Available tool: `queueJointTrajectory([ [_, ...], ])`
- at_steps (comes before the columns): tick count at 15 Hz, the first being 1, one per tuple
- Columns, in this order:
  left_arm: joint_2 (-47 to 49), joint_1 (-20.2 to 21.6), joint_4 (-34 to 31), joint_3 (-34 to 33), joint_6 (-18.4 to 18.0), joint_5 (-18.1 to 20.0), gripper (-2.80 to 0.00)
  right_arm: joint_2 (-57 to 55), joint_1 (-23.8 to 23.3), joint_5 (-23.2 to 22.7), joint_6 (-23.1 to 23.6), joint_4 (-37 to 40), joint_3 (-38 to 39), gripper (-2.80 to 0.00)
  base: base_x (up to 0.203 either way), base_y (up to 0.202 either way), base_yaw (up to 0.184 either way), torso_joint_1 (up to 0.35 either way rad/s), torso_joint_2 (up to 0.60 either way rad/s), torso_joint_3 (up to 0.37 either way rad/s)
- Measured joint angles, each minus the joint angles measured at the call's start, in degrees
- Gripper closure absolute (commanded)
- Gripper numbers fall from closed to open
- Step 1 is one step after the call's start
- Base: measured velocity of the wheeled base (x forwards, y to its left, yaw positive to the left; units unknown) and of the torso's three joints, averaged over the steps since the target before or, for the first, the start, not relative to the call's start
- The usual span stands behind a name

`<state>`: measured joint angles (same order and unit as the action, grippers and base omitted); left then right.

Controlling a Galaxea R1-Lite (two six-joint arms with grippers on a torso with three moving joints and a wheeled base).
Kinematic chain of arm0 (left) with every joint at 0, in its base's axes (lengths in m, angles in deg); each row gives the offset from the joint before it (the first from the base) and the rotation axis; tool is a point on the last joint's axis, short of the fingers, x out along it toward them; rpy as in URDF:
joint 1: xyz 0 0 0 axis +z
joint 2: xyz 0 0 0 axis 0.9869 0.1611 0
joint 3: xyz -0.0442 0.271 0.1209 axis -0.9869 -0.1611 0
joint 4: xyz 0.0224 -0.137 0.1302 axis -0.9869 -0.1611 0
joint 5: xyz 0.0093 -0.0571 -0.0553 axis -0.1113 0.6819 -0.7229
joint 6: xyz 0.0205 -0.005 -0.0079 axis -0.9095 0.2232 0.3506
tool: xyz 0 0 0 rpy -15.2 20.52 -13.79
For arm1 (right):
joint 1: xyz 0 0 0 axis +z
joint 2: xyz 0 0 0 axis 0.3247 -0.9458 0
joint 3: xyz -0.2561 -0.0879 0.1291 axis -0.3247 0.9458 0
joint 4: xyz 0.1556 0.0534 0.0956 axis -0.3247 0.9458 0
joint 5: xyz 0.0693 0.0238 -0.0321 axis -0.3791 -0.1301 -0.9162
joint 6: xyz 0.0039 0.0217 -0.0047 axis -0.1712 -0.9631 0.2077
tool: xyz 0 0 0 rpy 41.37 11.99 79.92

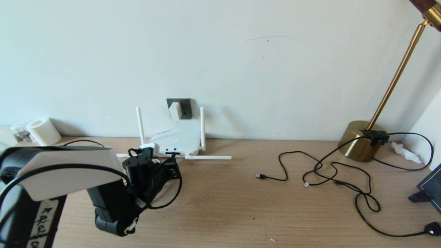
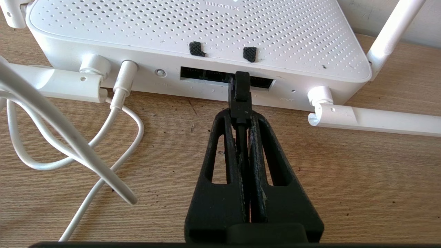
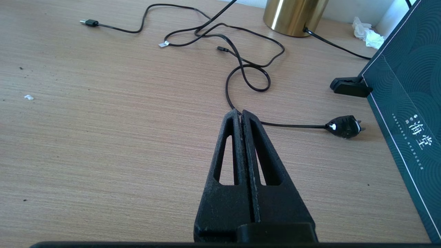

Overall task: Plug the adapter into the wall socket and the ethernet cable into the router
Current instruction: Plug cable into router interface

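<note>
The white router [image 1: 181, 139] lies at the foot of the wall, two antennas up and others flat on the desk. Above it the white adapter [image 1: 175, 110] sits in the dark grey wall socket [image 1: 186, 106], and its white cord [image 2: 120, 137] runs into the router's [image 2: 206, 31] edge. My left gripper [image 2: 240, 115] is shut on the black plug of the ethernet cable [image 2: 240, 93], whose tip is at the row of dark ports; how deep it sits is hidden. In the head view the left gripper [image 1: 171, 162] stands just in front of the router. My right gripper [image 3: 240, 113] is shut and empty above bare desk.
A brass lamp base [image 1: 361, 139] stands at the right rear. Thin black cables with small USB plugs [image 1: 327, 172] sprawl over the desk's right half, ending in a black mains plug [image 3: 344, 126]. A dark patterned box [image 3: 406, 103] stands at the right edge. A paper roll [image 1: 43, 131] is at the far left.
</note>
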<state>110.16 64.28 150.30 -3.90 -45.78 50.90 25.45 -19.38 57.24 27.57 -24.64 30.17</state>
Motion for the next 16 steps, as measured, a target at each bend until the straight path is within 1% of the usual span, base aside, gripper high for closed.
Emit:
queueJointTrajectory([
  [2, 0.0, 0.0, 0.0, 0.0, 0.0, 0.0, 0.00, 0.0, 0.0, 0.0, 0.0, 0.0, 0.0, 0.00, 0.000, 0.000, 0.000, 0.000, 0.00, 0.000],
  [3, 0.0, 0.0, 0.0, 0.0, 0.0, 0.0, -2.80, 0.0, 0.0, 0.0, 0.0, 0.0, 0.0, 0.00, 0.000, 0.000, 0.000, 0.000, 0.00, 0.000],
  [16, 0.1, 0.0, 0.4, -0.4, 0.1, 0.1, -2.80, 0.0, 0.0, 0.0, 0.0, 0.0, 0.0, 0.00, 0.000, 0.000, 0.000, 0.000, 0.00, 0.000],
])
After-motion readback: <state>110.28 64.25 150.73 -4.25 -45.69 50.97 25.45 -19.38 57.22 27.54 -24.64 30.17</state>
